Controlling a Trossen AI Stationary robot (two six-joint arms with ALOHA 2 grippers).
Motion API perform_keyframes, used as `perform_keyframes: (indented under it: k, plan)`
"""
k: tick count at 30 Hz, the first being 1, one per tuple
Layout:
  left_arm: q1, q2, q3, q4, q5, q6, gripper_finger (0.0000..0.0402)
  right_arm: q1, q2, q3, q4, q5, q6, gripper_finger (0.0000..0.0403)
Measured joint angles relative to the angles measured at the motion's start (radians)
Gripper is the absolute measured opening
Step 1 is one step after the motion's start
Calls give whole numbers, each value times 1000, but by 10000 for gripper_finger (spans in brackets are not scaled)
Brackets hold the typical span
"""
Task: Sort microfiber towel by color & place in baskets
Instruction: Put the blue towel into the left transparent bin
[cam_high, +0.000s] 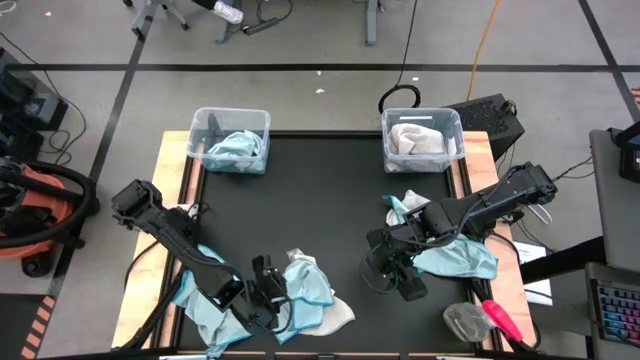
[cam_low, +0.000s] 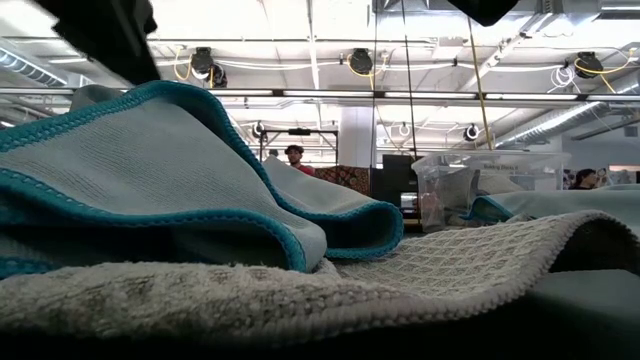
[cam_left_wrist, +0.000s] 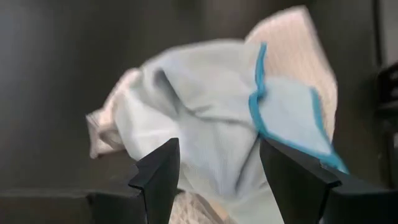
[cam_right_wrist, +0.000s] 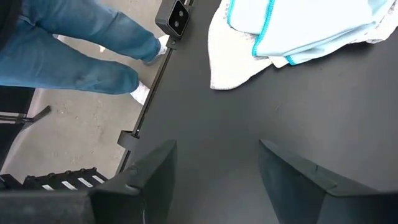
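Blue towel (cam_high: 305, 280) btwn spread left pincer (cam_high: 268, 296) fingers.

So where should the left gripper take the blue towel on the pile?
Probably at the raised fold of the blue towel, coming from the left gripper's own side with its open fingers around that ridge. The fold stands up above the white towel beneath, so pinching high should lift only the blue one.

Two baskets (cam_high: 230, 139) (cam_high: 422, 140) — one towel in each; at least five more towels on the table (cam_high: 300, 190).
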Motion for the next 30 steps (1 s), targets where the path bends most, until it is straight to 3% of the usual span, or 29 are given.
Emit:
perform_keyframes:
  k: [8,16,20,26,30]
  plan:
    - [31,71,-2,57,131,-2,228,0,-1,0,9,0,-8,214]
    - [72,98,-2,55,149,-52,216,0,-1,0,19,2,-16,214]
    - [85,97,-2,55,158,-25,159,0,-1,0,19,7,-16,214]
    - [108,97,-2,58,240,34,25,0,-1,0,19,23,-16,214]
    - [117,97,3,54,264,37,12,0,-1,0,19,26,-16,214]
